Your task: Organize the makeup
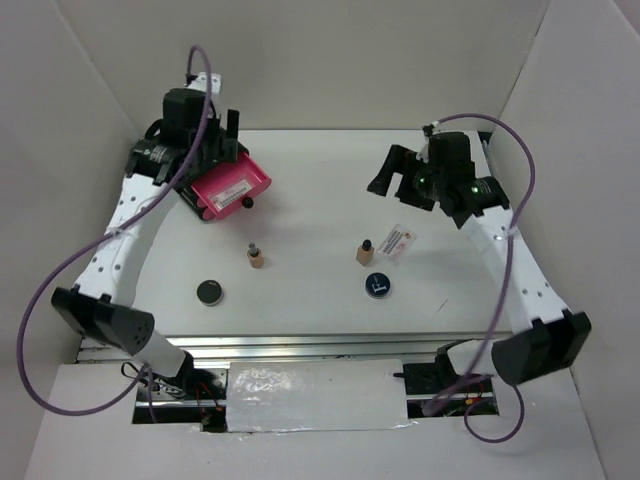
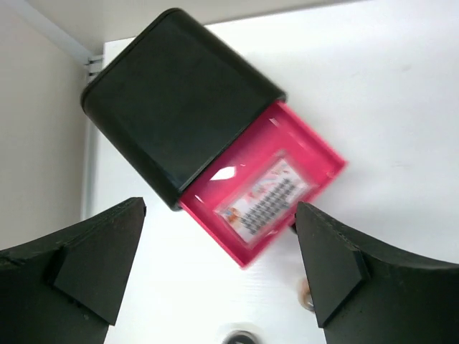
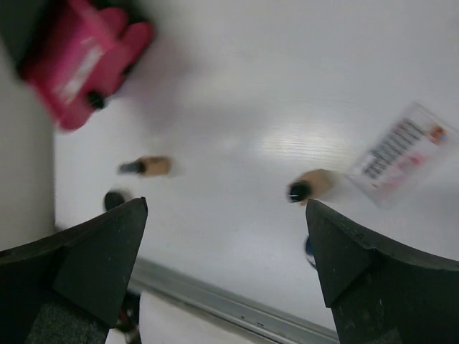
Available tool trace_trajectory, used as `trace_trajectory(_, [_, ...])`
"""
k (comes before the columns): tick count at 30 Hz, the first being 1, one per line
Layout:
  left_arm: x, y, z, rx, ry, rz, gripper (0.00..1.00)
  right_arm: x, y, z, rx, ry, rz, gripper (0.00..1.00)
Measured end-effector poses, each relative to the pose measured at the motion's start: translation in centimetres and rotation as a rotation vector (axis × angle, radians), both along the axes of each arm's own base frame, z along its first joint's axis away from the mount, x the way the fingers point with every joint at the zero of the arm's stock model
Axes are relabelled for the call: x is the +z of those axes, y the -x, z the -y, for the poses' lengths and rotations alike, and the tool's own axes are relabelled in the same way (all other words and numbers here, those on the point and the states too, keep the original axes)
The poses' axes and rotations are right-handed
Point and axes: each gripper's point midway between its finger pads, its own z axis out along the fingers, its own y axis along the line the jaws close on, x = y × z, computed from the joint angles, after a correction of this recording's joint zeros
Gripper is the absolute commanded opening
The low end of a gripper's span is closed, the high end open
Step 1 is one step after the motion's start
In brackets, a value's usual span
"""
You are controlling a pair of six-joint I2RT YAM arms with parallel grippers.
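One white packet [image 2: 262,204] lies inside the pink drawer [image 2: 319,154] of the black box [image 2: 179,107]. The left fingers [image 2: 93,265] hang right over that drawer. They are spread wide and hold nothing.

The other white packet [image 1: 398,242] lies flat on the table [image 1: 320,200], on the right side. The right fingers [image 3: 79,265] hang in the air above the far right part of the table. They too are spread wide, with nothing between them and nothing touching them. From these fingers, the packet lies down and toward the robot's own side. Its long side slants from near-left to far-right. The right arm is much nearer to it than the left arm.

A tan bottle [image 1: 364,252] stands just to the left of this packet, cap up. The blue-rimmed compact [image 1: 377,284] sits a little nearer to the robot. The second tan bottle [image 1: 256,257] and the plain black compact [image 1: 210,291] are more to the left, nearer the left arm and the drawer.

I think the right arm should go for the packet or the bottle beside it. The packet is thin and flat, so it will be hard to pinch. The fingers should come down across its short side.
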Motion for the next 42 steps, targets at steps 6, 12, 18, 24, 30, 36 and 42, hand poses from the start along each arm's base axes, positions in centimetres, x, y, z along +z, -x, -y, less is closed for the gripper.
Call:
trace_trajectory(6, [3.7,6.5,0.9,0.011,0.272,0.064,0.99,-12.2,-5.1,7.6,-0.456,0.122,-0.351,1.0])
trace_trajectory(12, [0.0,10.5,2.2,-0.006,0.398,-0.066,1.0,-21.5,-6.6,9.3,-0.619,0.263,-0.588,1.0])
trace_trajectory(18, [-3.6,12.1,2.5,-0.001,0.393,-0.198,0.99,-25.7,-5.5,10.2,-0.678,0.332,-0.695,1.0])
trace_trajectory(24, [-4.0,12.8,2.8,-0.021,0.405,-0.217,0.99,-26.9,-5.6,10.0,-0.676,0.327,-0.714,0.97])
trace_trajectory(30, [-4.0,12.9,3.0,-0.041,0.402,-0.223,0.99,-28.9,-4.8,10.1,-0.676,0.34,-0.767,0.95])
trace_trajectory(36, [-3.5,12.7,3.1,-0.051,0.4,-0.223,0.99,-28.9,-5.5,10.0,-0.658,0.331,-0.773,0.88])
trace_trajectory(42, [-3.2,12.4,3.1,-0.063,0.38,-0.219,0.99,-29.3,-5.9,10.1,-0.643,0.325,-0.787,0.87])
